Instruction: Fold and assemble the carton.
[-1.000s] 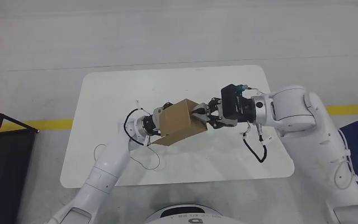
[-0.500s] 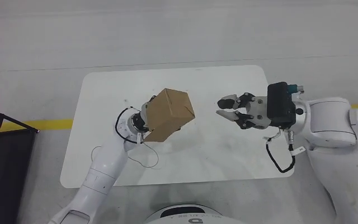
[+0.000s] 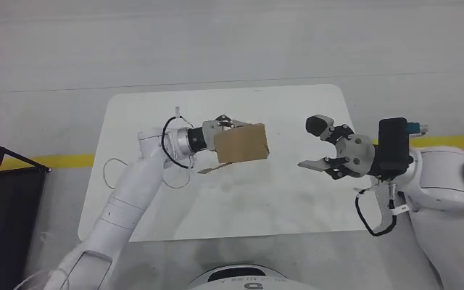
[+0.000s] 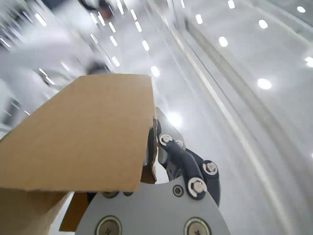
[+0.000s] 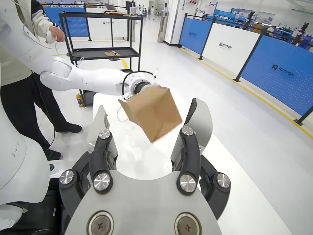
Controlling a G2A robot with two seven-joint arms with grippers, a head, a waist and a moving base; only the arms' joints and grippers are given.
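A brown cardboard carton [image 3: 242,143], folded into a box, hangs in the air over the middle of the white table [image 3: 145,116]. My left gripper [image 3: 221,130] is shut on its near edge and holds it up, tilted. In the left wrist view the carton [image 4: 80,133] lies close against the gripper's fingers [image 4: 181,157]. In the right wrist view the carton [image 5: 154,113] is tilted with one corner pointing down. My right gripper [image 3: 317,145] is off to the right of the carton, apart from it, open and holding nothing; its fingers [image 5: 195,113] are spread wide.
A loose flap [image 3: 210,169] hangs under the carton. A black rack [image 5: 102,40] stands on the floor beyond the table, and blue and white partition panels [image 5: 244,54] line the hall. A black object [image 3: 14,210] stands left of the table.
My right gripper let go of the carton and drew back to the right, opening wide. My left arm turned the carton in the air over the table's middle.
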